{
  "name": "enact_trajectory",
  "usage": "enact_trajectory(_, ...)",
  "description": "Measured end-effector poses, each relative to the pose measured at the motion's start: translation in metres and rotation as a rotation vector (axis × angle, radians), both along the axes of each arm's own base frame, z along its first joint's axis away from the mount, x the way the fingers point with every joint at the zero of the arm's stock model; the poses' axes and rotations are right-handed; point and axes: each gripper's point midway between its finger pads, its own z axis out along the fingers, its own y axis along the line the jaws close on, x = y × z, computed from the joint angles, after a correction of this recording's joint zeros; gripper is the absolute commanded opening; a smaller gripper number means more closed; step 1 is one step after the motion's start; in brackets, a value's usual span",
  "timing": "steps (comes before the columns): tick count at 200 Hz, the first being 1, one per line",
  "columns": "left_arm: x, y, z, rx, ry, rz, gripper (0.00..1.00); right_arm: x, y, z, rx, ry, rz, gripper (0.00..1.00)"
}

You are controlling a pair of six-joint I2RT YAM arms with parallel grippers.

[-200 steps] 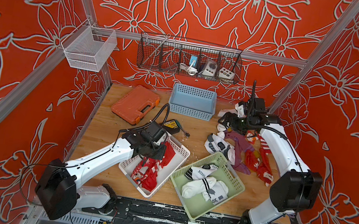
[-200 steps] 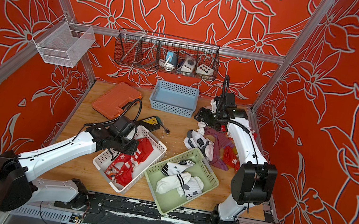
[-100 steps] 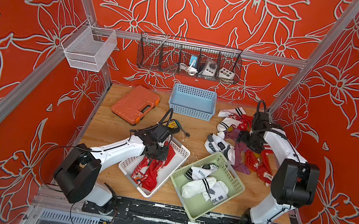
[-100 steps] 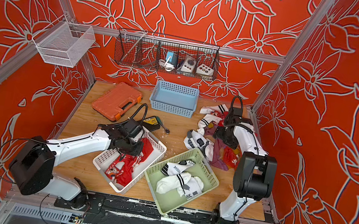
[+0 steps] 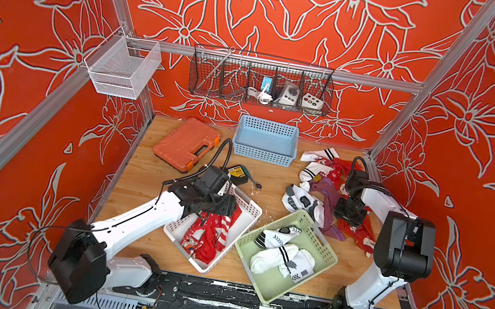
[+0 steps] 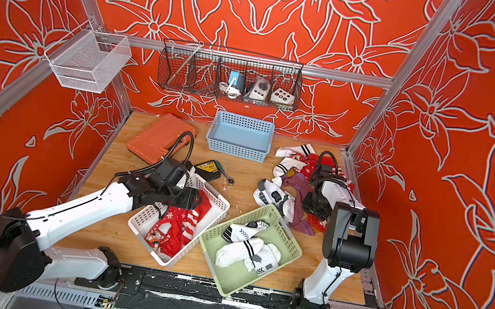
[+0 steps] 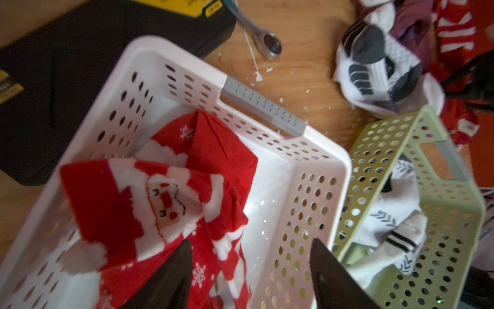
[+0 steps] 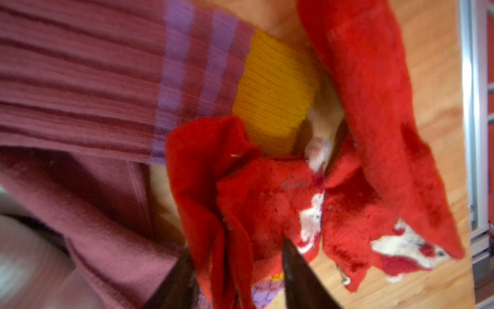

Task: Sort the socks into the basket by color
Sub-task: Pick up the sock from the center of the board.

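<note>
Vs a second ago: the left gripper (image 7: 251, 242) hangs over the white basket (image 7: 315, 192) as before, but its jaws now stand wide apart with nothing between them. The Santa-face red sock (image 7: 149, 203) lies loose in that basket on the other red socks (image 5: 208, 234).

The right arm was up at the far end of the loose sock pile (image 5: 321, 175). Now the right gripper (image 8: 236, 246) is down in the pile's near part. Its jaws are narrow, with a fold of a red sock (image 8: 254, 192) bunched between them. That sock is on the wooden table (image 5: 149, 179), beside a purple sock (image 8: 80, 93) with a yellow cuff (image 8: 278, 91).

The baskets, orange case (image 5: 186, 143) and blue basket (image 5: 262, 158) have not moved. The green basket (image 5: 322, 237) holds white socks (image 5: 283, 258). More white socks with grey marks (image 5: 301, 201) lie on the table between the green basket and the pile.

Writing: the yellow-black box (image 5: 237, 172) by the white basket has a label, too blurred to read in any view. The ratchet head (image 7: 271, 45) shows no readable marking. The white socks carry chevrons, stripes and patches, no text.
</note>
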Motion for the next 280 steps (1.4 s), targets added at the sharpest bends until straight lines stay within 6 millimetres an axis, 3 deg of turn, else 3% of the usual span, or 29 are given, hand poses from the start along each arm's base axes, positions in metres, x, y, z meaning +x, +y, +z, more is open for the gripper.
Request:
enact_trajectory(26,0.004,0.000,0.037,-0.043,-0.093,-0.005,0.69,0.003,0.001,0.003,0.005,-0.029,-0.002,0.00)
enact_trajectory(52,0.008,-0.004,0.061,-0.069,-0.148,-0.022,0.69,0.000,0.006,0.014,0.031,-0.070,0.002,0.00)
enact_trajectory(106,0.016,-0.025,0.084,-0.142,-0.202,-0.099,0.70,0.008,0.029,0.079,0.122,-0.288,0.058,0.00)
enact_trajectory(140,0.023,-0.043,0.087,-0.181,-0.223,-0.159,0.71,0.016,0.066,0.126,0.206,-0.425,0.167,0.00)
enact_trajectory(184,0.028,-0.080,0.107,-0.223,-0.304,-0.279,0.71,0.020,0.121,0.185,0.356,-0.582,0.333,0.00)
enact_trajectory(235,0.029,-0.122,0.122,-0.250,-0.391,-0.410,0.72,0.011,0.183,0.224,0.607,-0.647,0.482,0.00)
enact_trajectory(280,0.036,-0.144,0.126,-0.259,-0.437,-0.471,0.73,0.001,0.229,0.266,0.824,-0.706,0.601,0.00)
